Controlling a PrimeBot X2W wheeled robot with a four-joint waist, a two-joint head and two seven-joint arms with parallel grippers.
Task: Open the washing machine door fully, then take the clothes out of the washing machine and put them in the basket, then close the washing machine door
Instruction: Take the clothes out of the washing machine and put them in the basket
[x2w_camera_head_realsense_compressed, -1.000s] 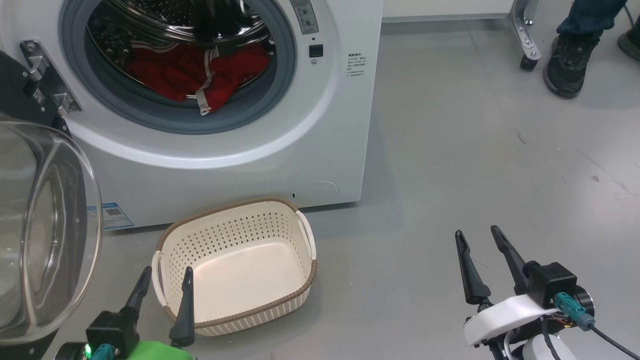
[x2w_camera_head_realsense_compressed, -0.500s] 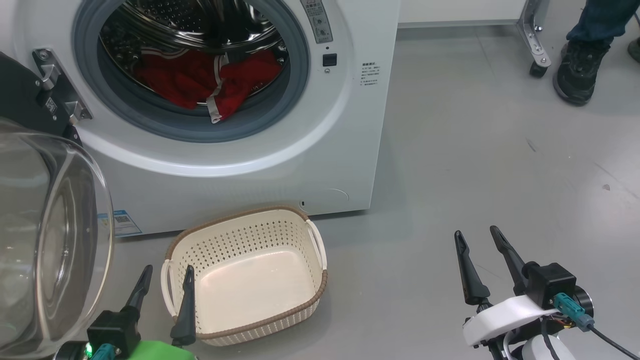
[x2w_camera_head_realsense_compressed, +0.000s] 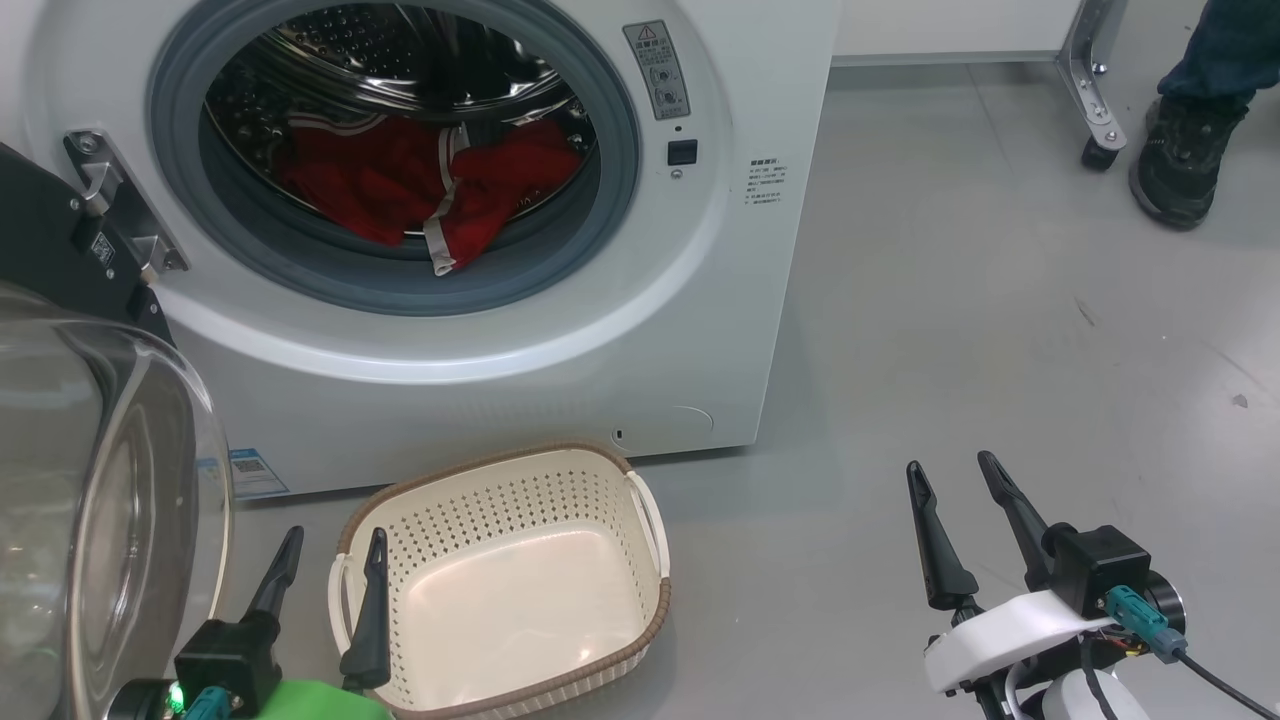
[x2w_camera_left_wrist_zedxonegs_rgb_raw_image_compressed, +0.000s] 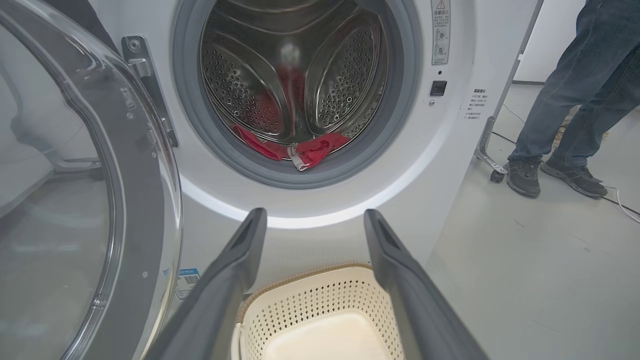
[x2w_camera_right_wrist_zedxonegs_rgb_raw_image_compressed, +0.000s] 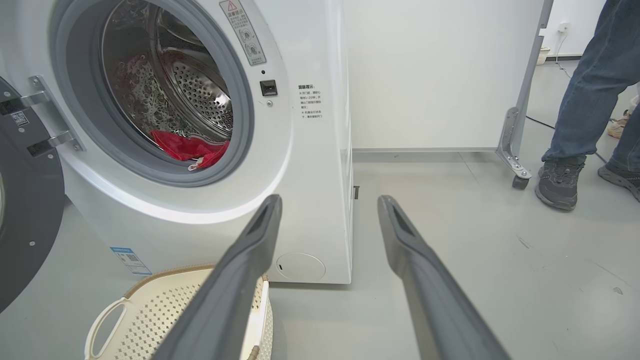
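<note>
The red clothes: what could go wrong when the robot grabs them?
The clothes lie low in the drum, one white strip hanging onto the gasket; pinching only that strip might slip. The open washing machine door stands close beside the left gripper, so that arm could bump it. The basket is small; clothes might miss it.

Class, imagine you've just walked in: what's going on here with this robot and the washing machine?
The robot faces the washing machine, whose door stands swung open on the robot's left. The red clothes lie in the drum, none taken out yet, and the basket on the floor in front is empty. The left gripper and right gripper are both open, holding nothing, short of the opening. A person stands off to the right.
</note>
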